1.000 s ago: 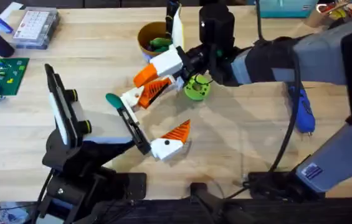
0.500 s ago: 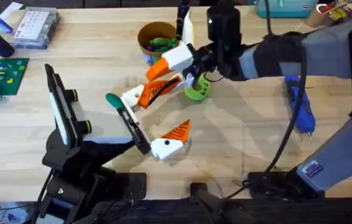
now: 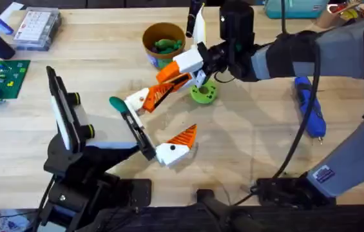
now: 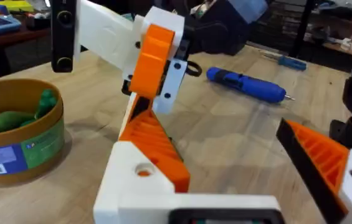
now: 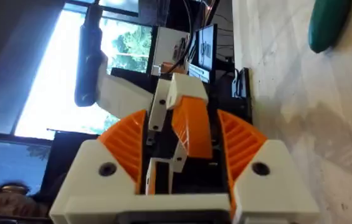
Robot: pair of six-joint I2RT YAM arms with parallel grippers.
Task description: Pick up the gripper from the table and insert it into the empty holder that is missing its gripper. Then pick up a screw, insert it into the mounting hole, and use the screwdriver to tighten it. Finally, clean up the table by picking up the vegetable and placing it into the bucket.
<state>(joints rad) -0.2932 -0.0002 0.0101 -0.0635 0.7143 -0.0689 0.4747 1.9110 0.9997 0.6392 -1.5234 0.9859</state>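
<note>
My right claw [image 3: 198, 64] is closing on the gripper [image 3: 169, 82], which hangs tilted over the worktop [image 3: 104, 64], its low end by the holder [image 3: 133, 125] at 7 o'clock. My left claw [image 3: 169, 151] is spread open. The vegetable [image 3: 203, 92] sits just under it, the bucket [image 3: 162, 42] at 11 o'clock.

Workshop: circuit board [image 3: 0, 78], parts box [image 3: 37, 28], wooden bench [image 3: 246, 135]

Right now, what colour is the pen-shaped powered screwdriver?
Bright blue screwdriver, clearest in the left wrist view.
</note>
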